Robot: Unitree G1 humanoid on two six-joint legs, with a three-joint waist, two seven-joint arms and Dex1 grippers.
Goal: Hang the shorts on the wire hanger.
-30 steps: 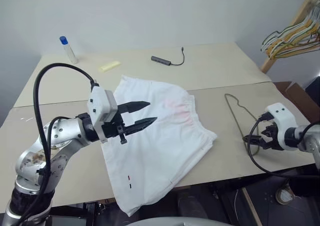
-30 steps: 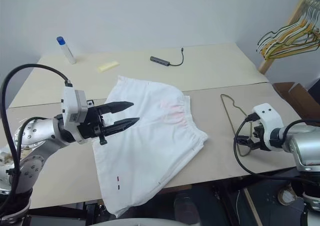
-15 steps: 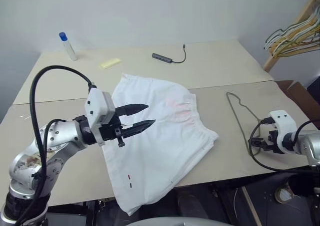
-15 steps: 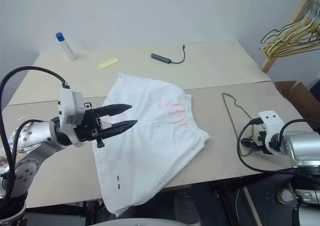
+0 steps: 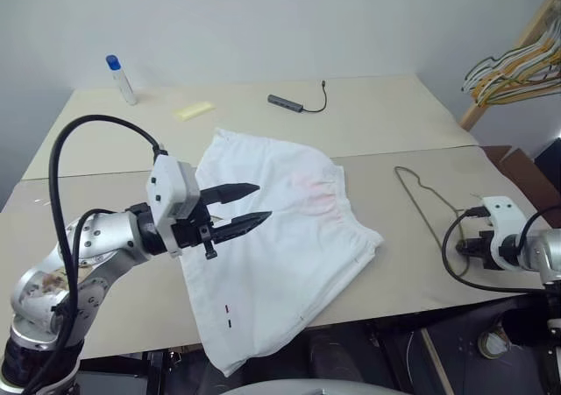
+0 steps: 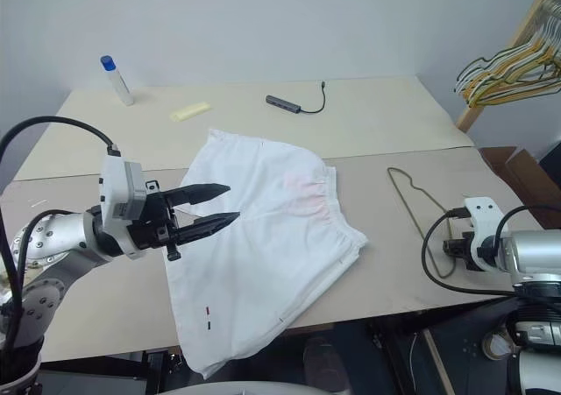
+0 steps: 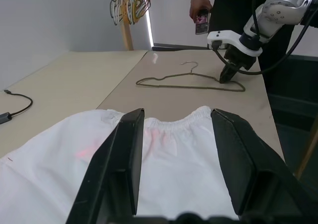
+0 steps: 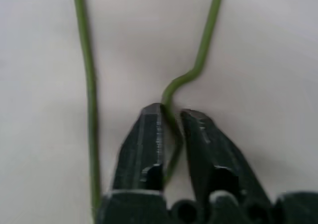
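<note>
White cloth shorts lie flat on the tabletop. Right pincer is clamped on the thin olive wire hanger; left pincer hovers, fingers apart.

The left arm reaches across toward the right, its gripper held level above the table with the two black fingers parted and nothing between them. The right arm stretches out low to the right, gripper angled down, fingers nearly together (wire pinched between them).
</note>
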